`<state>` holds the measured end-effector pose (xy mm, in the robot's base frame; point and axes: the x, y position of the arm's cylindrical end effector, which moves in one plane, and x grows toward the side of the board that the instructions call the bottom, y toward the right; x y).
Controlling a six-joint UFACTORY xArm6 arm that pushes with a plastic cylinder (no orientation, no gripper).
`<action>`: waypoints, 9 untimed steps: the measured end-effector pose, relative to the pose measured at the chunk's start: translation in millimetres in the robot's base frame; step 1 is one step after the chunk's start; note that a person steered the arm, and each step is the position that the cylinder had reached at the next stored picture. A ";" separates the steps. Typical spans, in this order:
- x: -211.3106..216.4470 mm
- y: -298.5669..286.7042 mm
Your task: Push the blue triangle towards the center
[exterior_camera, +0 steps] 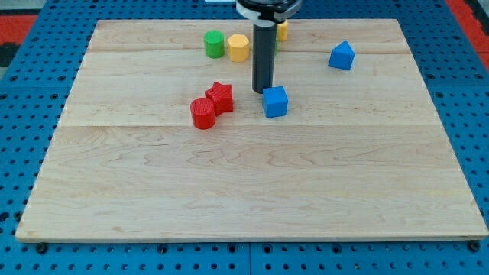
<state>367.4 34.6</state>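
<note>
The blue triangle (341, 55) lies near the board's top right. A blue cube (275, 101) sits near the middle, a little above centre. My tip (263, 91) rests on the board just above and left of the blue cube, almost touching it, and far to the left of the blue triangle. The dark rod rises from there to the view's top.
A red cylinder (203, 113) and a red star-like block (220, 97) touch each other left of the blue cube. A green cylinder (214, 44) and a yellow hexagon-like block (238, 47) sit at the top. Another yellow block (282, 31) is partly hidden behind the rod.
</note>
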 end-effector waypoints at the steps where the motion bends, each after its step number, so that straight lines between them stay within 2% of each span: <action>1: -15.0 105.8; 2: 30.0 112.7; 3: 37.5 22.2; 4: 18.0 -18.8; 5: 12.8 62.3; 6: 39.3 184.6; 7: -36.6 211.4; 8: -94.2 171.5; 9: -69.5 104.1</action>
<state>297.9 138.8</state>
